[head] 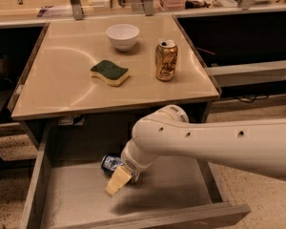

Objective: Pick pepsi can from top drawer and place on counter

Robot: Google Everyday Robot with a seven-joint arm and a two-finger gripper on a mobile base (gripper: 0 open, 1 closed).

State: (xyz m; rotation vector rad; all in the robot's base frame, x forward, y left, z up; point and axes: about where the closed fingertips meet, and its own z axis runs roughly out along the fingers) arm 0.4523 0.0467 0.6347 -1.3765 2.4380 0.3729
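Note:
The pepsi can (110, 163) is blue and lies on its side near the back of the open top drawer (71, 202). It is partly hidden by my wrist. My gripper (117, 179) reaches down into the drawer from the right. It sits right at the can's front right side, its tan tip low over the grey floor. My white arm crosses the drawer's right half. The beige counter (57, 92) lies above and behind the drawer.
On the counter stand a gold can (166, 60), a white bowl (122, 36) and a green and yellow sponge (109, 72). The drawer's low grey walls ring the gripper. Dark open shelves flank the counter on both sides.

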